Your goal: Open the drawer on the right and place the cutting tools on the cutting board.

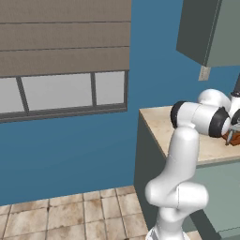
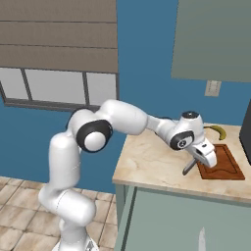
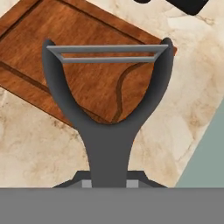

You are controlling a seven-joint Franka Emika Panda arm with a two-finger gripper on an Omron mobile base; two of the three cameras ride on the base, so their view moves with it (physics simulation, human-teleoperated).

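Observation:
My gripper [image 2: 202, 156] is shut on a dark grey Y-shaped peeler [image 3: 108, 109], gripping its handle with the blade end pointing away from the hand. The peeler [image 2: 189, 166] hangs just above the counter, over the near left corner of the reddish-brown cutting board [image 2: 224, 165]. In the hand view, the cutting board [image 3: 83, 74] lies behind the peeler's fork, with its corner right of the blade. The gripper [image 1: 231, 136] sits at the right edge of the left base view. Grey-green cabinet fronts [image 2: 196, 215] run below the counter; I cannot tell whether the drawer is open.
A banana [image 2: 216, 130] lies on the beige marbled counter [image 2: 152, 164] behind the board. A dark object [image 3: 186, 4] sits beyond the board's far corner. A wall cabinet [image 2: 211, 39] hangs overhead. The counter's front edge runs close to the peeler.

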